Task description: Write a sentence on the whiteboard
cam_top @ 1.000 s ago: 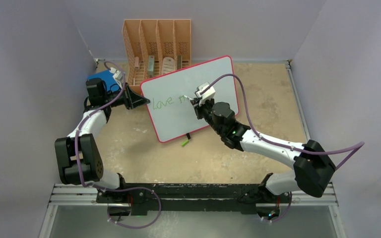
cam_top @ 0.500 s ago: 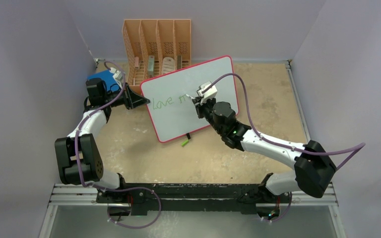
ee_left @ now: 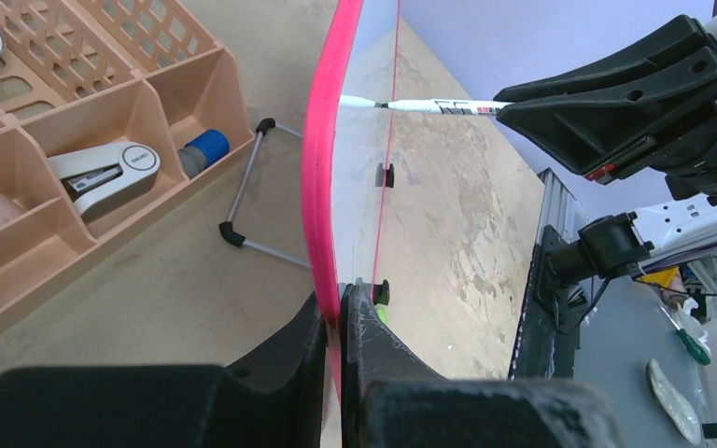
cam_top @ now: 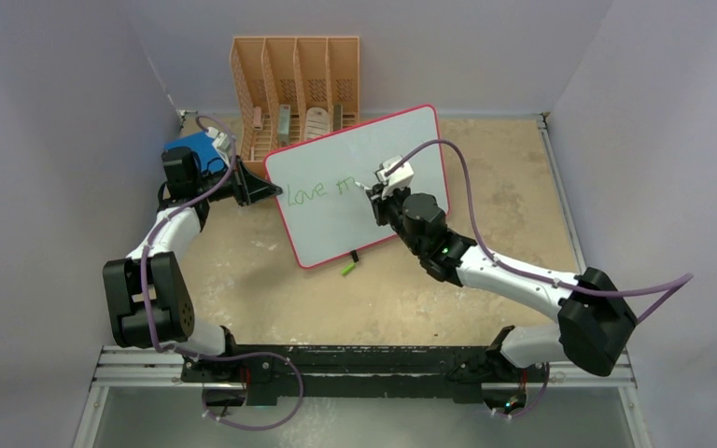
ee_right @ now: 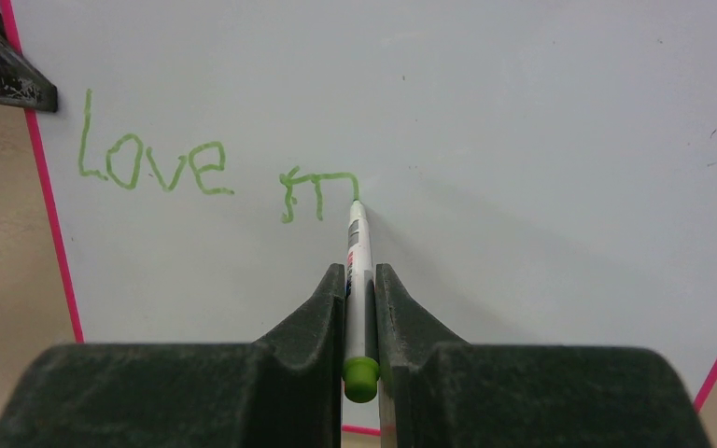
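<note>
The whiteboard [cam_top: 336, 219] stands tilted at the table's middle, white with a red-pink rim [ee_left: 322, 149]. My left gripper [cam_top: 263, 189] is shut on its left edge, seen edge-on in the left wrist view [ee_left: 340, 308]. My right gripper [cam_top: 375, 191] is shut on a white marker with a green end [ee_right: 358, 271], whose tip touches the board [ee_right: 523, 140]. The sentence [ee_right: 215, 173] reads "love" and a partly drawn "m" in green; it also shows in the top view [cam_top: 319, 190]. The marker [ee_left: 429, 105] meets the board's face in the left wrist view.
A tan slotted organizer [cam_top: 296, 89] with small items stands behind the board. A blue flat book [cam_top: 191, 149] lies at back left under the left arm. A green marker cap [cam_top: 346, 269] lies in front of the board's lower edge. A wire stand [ee_left: 252, 187] props the board's back.
My right gripper and the marker have shifted a little right and down on the board, adding strokes to the "m". The left arm and board have not moved.
</note>
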Available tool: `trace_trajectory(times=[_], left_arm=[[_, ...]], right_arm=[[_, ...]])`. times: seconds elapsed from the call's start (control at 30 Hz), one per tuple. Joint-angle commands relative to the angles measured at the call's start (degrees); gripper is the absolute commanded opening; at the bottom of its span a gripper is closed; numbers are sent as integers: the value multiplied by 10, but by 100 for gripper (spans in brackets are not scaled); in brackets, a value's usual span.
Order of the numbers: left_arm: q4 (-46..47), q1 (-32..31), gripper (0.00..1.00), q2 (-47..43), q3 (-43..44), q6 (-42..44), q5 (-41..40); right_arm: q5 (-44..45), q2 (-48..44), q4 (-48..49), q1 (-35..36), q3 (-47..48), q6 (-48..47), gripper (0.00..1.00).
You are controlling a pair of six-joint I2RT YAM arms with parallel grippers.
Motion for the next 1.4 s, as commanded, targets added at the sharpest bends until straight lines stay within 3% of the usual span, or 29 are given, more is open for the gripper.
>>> trace_trajectory(times=[0.0,0.5,1.37], left_arm=[[12,-7,0,-18,14,28,0],[12,-7,0,-20,13,29,-1],[12,-6,0,-19,15,29,-4]], right_arm=[[0,-16,-15,-4,-8,15,0],[-4,-23,-27,-4,-8,20,0],[-10,-39,42,-21,-13,13,0]])
